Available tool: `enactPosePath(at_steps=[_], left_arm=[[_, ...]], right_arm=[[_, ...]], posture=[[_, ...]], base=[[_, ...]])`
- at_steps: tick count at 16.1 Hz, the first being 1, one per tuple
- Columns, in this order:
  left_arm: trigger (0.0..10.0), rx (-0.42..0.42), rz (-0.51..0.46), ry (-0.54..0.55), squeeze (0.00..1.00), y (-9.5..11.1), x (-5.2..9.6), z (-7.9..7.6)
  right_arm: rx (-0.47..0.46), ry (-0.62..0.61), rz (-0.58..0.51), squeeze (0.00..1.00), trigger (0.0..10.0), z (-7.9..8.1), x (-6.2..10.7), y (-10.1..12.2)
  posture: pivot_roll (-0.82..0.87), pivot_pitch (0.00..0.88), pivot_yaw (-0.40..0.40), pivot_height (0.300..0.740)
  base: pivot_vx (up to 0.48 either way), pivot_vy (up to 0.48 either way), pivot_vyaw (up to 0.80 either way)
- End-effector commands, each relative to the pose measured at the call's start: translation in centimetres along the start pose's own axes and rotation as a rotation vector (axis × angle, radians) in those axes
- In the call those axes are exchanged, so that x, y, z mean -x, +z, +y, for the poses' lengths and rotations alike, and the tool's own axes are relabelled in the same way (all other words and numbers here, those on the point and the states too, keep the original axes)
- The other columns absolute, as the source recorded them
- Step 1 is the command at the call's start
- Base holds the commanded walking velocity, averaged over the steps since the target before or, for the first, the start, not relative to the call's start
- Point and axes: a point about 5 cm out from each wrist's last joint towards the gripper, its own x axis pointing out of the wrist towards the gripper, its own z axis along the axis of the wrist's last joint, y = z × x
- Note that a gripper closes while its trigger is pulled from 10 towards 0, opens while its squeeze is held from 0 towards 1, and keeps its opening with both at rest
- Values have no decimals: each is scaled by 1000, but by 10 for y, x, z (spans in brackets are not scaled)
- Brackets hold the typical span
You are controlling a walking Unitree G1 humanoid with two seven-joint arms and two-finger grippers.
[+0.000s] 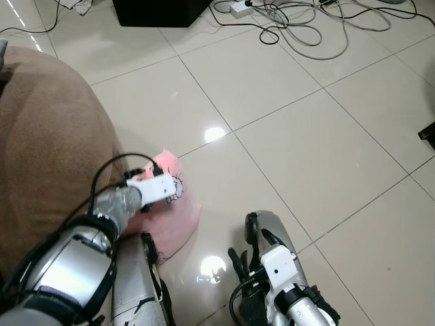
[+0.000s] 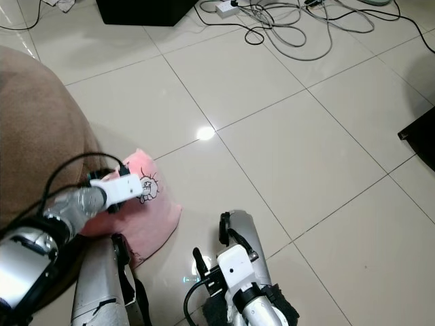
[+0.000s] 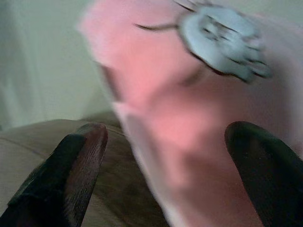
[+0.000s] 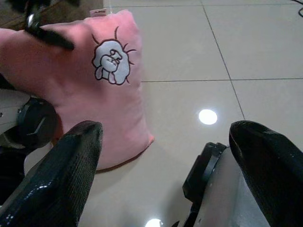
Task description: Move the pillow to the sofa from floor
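Note:
A pink pillow [image 1: 180, 214] with a white fist emblem [image 4: 111, 61] stands on the tiled floor, leaning against the brown sofa [image 1: 47, 149]. My left gripper [image 3: 168, 132] is at the pillow's upper edge next to the sofa. It is open, one black finger [image 3: 71, 175] on the sofa side and the other over the pink fabric [image 3: 165, 94]. My right gripper [image 4: 163, 175] is open low by my right leg, facing the pillow from about a tile away with nothing between its fingers.
Grey and black cables with a power strip [image 1: 299, 20] lie on the floor at the back, beside a black box [image 1: 156, 10]. A dark object [image 1: 428, 132] juts in at the right edge. My legs [image 1: 136, 278] stand close to the pillow.

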Motion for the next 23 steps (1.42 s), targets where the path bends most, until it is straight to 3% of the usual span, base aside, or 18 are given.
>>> enactPosePath(at_steps=[1,6,15,19,23], left_arm=[[10000,14,11,16,0,-4,1,4],[10000,9,65,11,0,-8,0,-1],[10000,2,122,44,0,-10,-2,-14],[10000,49,136,92,0,-13,0,-3],[10000,162,111,186,0,-11,4,26]], right_arm=[[-27,12,106,0,10000,-1,12,-21],[-43,74,93,0,10000,-5,16,-20],[-21,113,115,0,10000,-15,40,-22],[18,138,119,0,10000,-16,42,-21],[22,159,118,0,10000,-18,42,-23]], posture=[[-142,277,-53,536],[-201,291,-76,536],[-302,304,-142,536],[-278,299,-137,536],[-235,284,-133,536]], base=[[0,0,0],[0,0,0],[0,0,0],[0,0,0],[0,0,0]])
